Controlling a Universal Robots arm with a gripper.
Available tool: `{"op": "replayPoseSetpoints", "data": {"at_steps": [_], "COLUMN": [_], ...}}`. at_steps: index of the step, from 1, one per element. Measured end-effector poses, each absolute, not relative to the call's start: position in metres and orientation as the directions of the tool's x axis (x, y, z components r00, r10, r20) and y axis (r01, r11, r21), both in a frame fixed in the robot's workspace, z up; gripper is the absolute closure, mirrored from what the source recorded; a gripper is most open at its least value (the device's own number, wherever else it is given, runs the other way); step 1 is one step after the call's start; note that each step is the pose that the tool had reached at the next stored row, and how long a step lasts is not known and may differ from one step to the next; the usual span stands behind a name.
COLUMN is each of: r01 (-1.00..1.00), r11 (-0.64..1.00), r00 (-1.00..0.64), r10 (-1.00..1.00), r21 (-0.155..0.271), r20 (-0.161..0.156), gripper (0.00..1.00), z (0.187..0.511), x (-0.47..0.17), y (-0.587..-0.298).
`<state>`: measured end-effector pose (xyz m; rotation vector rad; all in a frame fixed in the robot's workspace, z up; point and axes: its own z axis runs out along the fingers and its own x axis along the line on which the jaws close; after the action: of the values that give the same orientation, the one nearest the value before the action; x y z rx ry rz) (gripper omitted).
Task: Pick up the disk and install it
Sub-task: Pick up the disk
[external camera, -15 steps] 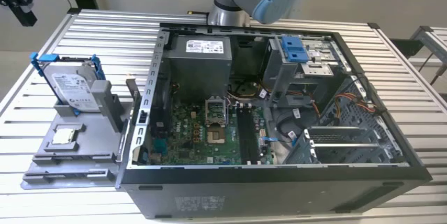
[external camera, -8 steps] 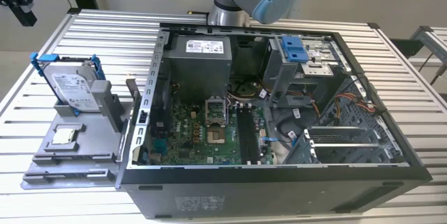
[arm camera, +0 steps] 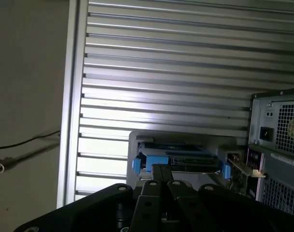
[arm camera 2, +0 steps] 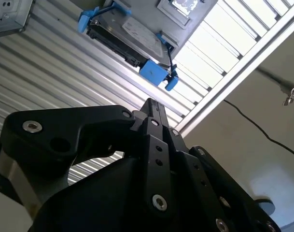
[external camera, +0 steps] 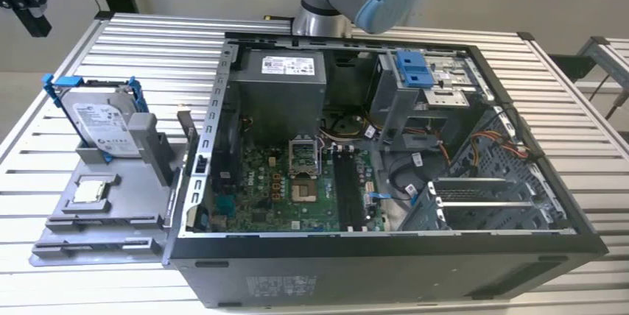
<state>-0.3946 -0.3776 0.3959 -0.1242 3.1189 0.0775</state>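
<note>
The flat silver-grey disk (external camera: 102, 125), framed in blue plastic, leans upright in a grey holder (external camera: 138, 182) on the ribbed aluminium table (external camera: 138, 43). The black gripper (arm camera 2: 153, 104) has its jaws together, empty.

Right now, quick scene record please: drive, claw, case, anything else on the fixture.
drive: hard drive in blue bracket, standing tilted in the grey fixture, not yet picked up
fixture location: on the slatted table, at the exterior view's left of the computer case
claw: claw apart from the hard drive, aimed toward it in both wrist views
case: open, motherboard exposed
also on fixture: processor chip, lying flat
</note>
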Motion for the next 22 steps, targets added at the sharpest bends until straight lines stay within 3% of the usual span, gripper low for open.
{"op": "replayPoseSetpoints", "data": {"at_steps": [22], "r01": [-0.281], "r11": [0.959], "r00": [-0.960], "r10": [-0.280], "r21": [0.049], "r20": [-0.021], "gripper": [1.00], "z": [0.3959], "x": [-0.3946], "y": [-0.3776]}}
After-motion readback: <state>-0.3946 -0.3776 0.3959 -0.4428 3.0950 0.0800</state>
